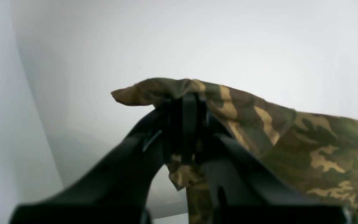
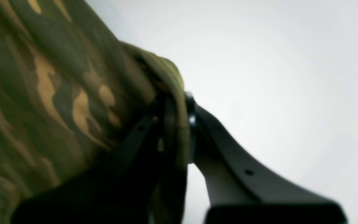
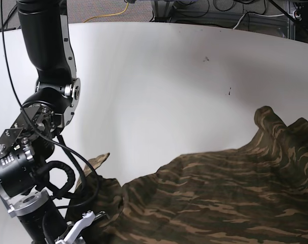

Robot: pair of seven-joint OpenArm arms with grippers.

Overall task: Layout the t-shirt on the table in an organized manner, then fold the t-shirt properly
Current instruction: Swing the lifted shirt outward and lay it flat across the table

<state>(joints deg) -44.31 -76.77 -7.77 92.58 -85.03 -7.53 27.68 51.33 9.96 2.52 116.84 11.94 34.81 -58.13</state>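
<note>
The camouflage t-shirt point(image 3: 220, 193) lies crumpled over the near right part of the white table point(image 3: 159, 76). In the left wrist view my left gripper point(image 1: 185, 102) is shut on a bunched edge of the t-shirt point(image 1: 306, 146), holding it above the table point(image 1: 228, 37). In the right wrist view my right gripper point(image 2: 176, 109) is shut on a fold of the t-shirt point(image 2: 57, 77), with white table point(image 2: 275, 62) behind. In the base view the right arm point(image 3: 47, 101) reaches down at the left over the shirt's left end. Its fingers are hidden, and the left arm is out of that view.
Two small dark holes point(image 3: 205, 59) point(image 3: 229, 91) mark the tabletop at the far right. Cables point(image 3: 118, 10) and equipment lie on the floor beyond the table's curved far edge. A sleeve-like peak of cloth point(image 3: 266, 116) rises at the right.
</note>
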